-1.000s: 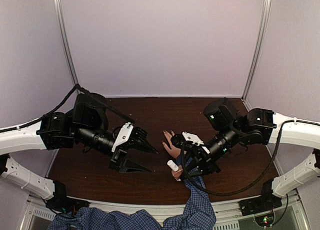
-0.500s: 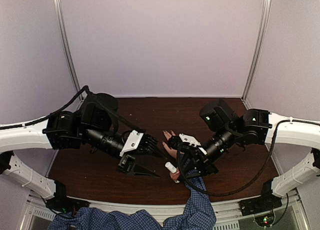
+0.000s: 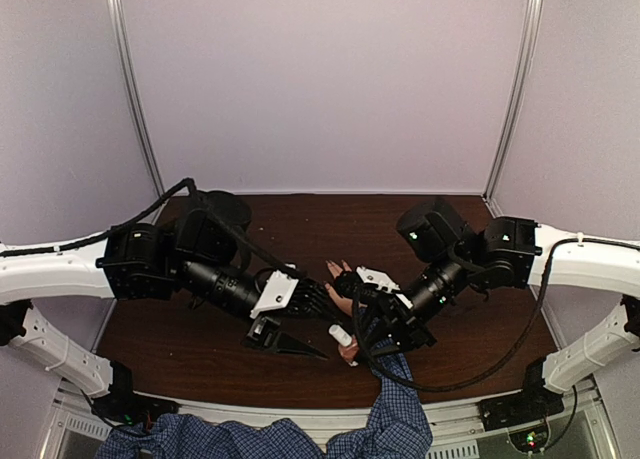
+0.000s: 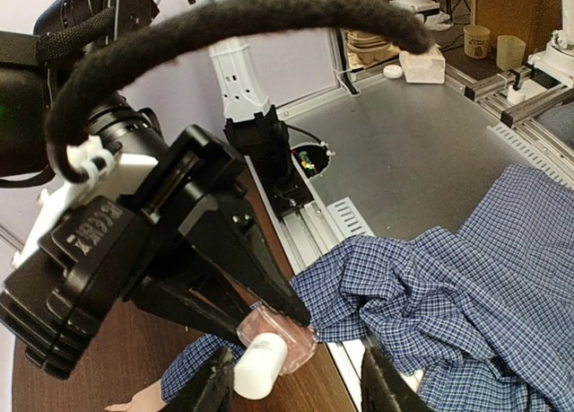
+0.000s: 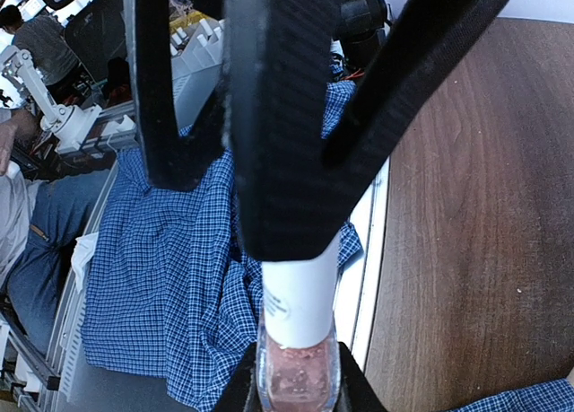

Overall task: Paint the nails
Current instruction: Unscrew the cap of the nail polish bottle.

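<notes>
Nearer the hand (image 3: 343, 291) than a second ago, left end effector (image 4: 296, 385) open, right end effector (image 5: 296, 381) clamping polish bottle (image 4: 273, 345), dark wooden worktop (image 3: 300, 219), lilac walls (image 3: 320, 89), nails (image 3: 331, 266) tiny, barely discernible

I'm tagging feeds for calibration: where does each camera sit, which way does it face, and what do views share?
Top external: above and behind, looking down on the brown wooden table; left arm and right arm show.
Left wrist: looks toward the near edge at the right end effector; own fingertips at bottom.
Right wrist: looks off the near edge at the blue checked shirt; own fingertips at bottom.
Both wrist views share the small pink nail-polish bottle with a white cap.
</notes>
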Controlling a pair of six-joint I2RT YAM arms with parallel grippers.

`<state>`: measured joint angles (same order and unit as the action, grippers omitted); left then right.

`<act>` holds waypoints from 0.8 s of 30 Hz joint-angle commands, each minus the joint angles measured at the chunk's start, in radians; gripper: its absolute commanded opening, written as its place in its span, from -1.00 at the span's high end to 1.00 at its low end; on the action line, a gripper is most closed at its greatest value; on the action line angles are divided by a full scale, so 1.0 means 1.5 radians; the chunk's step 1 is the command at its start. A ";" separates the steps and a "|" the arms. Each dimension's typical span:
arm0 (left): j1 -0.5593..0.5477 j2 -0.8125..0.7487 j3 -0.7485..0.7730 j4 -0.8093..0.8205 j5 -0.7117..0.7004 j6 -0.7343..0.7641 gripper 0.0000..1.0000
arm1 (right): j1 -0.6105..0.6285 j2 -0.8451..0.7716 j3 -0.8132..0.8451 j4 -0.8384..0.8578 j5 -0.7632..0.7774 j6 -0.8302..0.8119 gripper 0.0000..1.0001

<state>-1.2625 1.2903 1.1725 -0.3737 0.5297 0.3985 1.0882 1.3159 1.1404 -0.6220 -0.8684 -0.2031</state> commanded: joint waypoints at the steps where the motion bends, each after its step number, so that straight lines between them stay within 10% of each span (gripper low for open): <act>1: -0.007 0.004 0.021 0.006 -0.003 0.015 0.06 | 0.001 0.001 0.021 0.015 -0.019 0.004 1.00; 14: -0.017 0.024 0.032 -0.004 -0.024 0.026 0.07 | 0.003 0.008 0.027 0.012 -0.025 0.004 1.00; 24: -0.019 0.016 0.022 -0.017 -0.028 0.028 0.48 | 0.002 -0.007 0.023 0.015 -0.022 0.002 1.00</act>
<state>-1.2827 1.3239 1.1919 -0.3710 0.4789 0.4358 1.0935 1.3254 1.1423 -0.6239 -0.8894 -0.2031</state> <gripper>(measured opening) 0.282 0.208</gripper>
